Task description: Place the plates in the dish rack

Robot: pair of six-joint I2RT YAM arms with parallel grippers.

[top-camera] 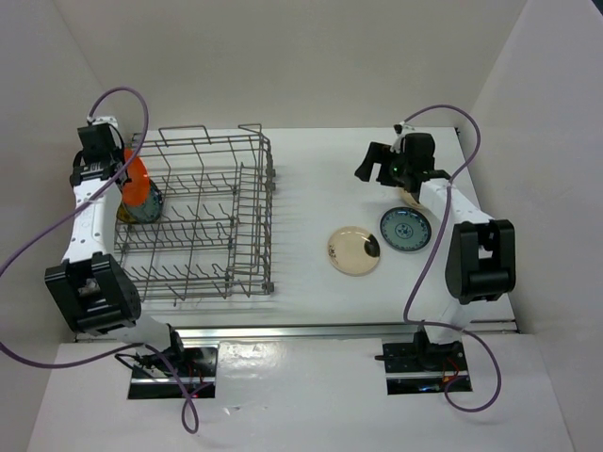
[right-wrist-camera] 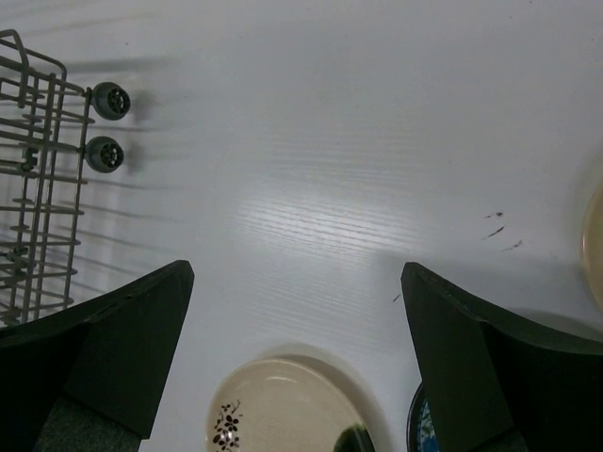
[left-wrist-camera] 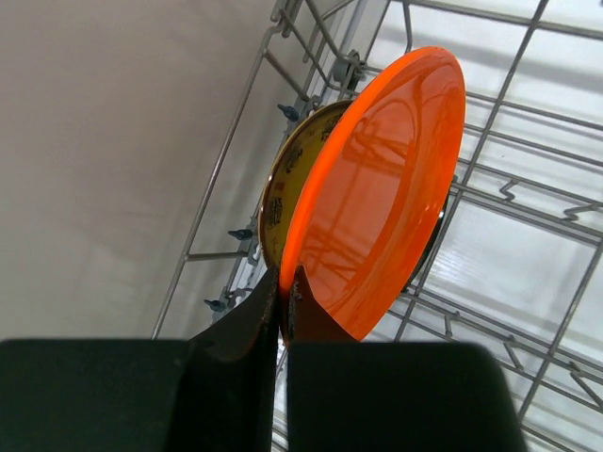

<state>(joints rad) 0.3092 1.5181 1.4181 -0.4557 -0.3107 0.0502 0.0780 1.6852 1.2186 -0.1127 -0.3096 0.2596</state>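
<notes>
Plates are seen partly loaded, with an orange plate (top-camera: 138, 177) (left-wrist-camera: 377, 188) held on edge at the left end of the grey wire dish rack (top-camera: 203, 221) (left-wrist-camera: 217, 179) (right-wrist-camera: 33, 188). The plate's upper rim is pinched between the closed fingers of the left gripper (top-camera: 121, 175) (left-wrist-camera: 283, 287). A blue-green patterned plate is stood upright directly behind it, the two lying face to face and apparently touching, with a gold one beyond. Whether the orange plate's edge is seated between the tines cannot be told from the left wrist view.

The right gripper (top-camera: 377, 172) (right-wrist-camera: 297, 282) is held above the white table (top-camera: 320, 179) (right-wrist-camera: 311, 141), well to the right of the rack, with its jaws spread wide and nothing between them. Three plates are laid flat on the table on that side. A translucent beige plate (top-camera: 354, 250) (right-wrist-camera: 283, 405), marked with a small dark floral motif, is placed nearest the rack. A blue-and-white patterned plate (top-camera: 405, 230) (right-wrist-camera: 422, 426) is set just beside it to the right. A second beige plate (top-camera: 410, 196) (right-wrist-camera: 595, 245) is largely hidden under the right arm in the top view and cut by the frame edge in the right wrist view. Two small grey wheels (right-wrist-camera: 108, 127) are shown on the rack's right side.
</notes>
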